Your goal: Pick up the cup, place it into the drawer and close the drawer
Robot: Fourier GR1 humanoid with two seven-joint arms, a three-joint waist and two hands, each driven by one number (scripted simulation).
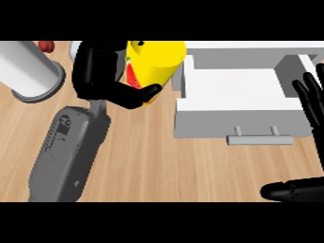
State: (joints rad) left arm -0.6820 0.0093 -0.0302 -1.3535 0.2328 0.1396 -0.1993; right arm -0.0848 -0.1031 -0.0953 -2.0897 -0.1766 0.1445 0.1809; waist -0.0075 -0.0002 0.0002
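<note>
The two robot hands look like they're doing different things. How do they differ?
The left robot hand is curled round the yellow cup, thumb across its front; the right robot hand holds nothing, fingers straight and spread. The left is beside the open drawer; the right rests at the view's right edge. Both are black.

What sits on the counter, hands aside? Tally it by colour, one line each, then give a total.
Yellow: 1, the cup, held in the left hand
White: 3, the open drawer, a tall cylinder and a thing mostly hidden behind the left hand
Red: 1, a small thing at the top edge, mostly hidden
Total: 5
</note>
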